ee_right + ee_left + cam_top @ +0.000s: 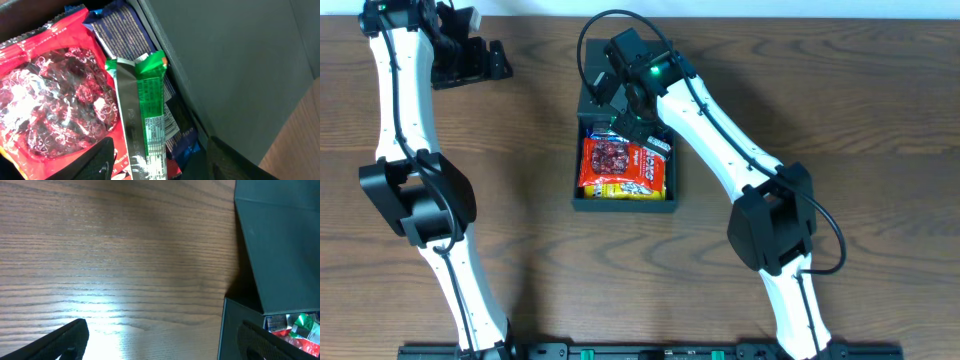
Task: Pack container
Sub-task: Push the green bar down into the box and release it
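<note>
Right pincer (165, 162), fingertips cut off, gapes over green packet (145, 125) in half-hidden container (240, 75).

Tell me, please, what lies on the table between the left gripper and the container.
Nothing: only bare wooden table separates the left gripper from the container, as the overhead view shows plainly.

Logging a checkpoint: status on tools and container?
Left tool open over table. Right tool open over green packet inside container. Lid open, nothing blocking.

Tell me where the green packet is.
Right wrist view: the green packet lies in the black box, atop blue packets, just right of the red bag.
</note>
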Robot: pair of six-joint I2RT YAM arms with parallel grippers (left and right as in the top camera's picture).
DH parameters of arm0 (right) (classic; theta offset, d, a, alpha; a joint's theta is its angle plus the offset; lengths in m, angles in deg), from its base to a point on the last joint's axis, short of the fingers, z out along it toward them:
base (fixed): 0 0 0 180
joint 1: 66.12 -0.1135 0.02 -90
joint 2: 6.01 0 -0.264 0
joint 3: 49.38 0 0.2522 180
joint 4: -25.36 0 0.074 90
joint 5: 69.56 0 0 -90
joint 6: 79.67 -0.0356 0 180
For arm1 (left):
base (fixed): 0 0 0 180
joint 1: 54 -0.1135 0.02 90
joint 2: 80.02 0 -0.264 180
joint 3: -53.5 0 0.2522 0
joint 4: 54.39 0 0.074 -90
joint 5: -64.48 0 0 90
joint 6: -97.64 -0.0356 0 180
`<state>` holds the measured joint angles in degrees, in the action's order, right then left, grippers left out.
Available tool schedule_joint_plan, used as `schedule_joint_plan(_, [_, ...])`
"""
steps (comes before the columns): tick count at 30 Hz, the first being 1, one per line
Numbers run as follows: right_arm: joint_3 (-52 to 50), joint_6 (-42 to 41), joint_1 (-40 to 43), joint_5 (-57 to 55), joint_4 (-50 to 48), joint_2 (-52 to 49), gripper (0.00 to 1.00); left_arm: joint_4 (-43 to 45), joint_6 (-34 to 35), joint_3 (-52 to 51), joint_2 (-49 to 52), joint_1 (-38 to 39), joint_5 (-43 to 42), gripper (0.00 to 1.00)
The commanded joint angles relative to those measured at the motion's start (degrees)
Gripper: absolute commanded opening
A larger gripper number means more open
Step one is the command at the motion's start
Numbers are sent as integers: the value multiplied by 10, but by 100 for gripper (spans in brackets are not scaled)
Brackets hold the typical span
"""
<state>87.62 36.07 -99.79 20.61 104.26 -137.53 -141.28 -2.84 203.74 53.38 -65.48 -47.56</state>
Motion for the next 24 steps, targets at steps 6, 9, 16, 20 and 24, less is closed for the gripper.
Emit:
schedule_joint_plan(6, [-8, 7, -3, 18, 13, -8, 54, -3, 2, -1, -20, -2, 6, 95])
schedule_joint_plan(9, [-8, 18, -3, 18, 18, -14, 55, -3, 2, -1, -20, -2, 6, 95])
schedule_joint_plan(16, [-8, 46, -3, 48, 43, -28, 56, -1, 2, -1, -20, -2, 6, 95])
schedule_joint_plan(20, [-8, 55, -2, 50, 43, -29, 59, 1, 2, -1, -20, -2, 6, 95])
schedule_joint_plan(24, [-9, 63, 0, 64, 43, -37, 57, 0, 2, -1, -20, -2, 6, 95])
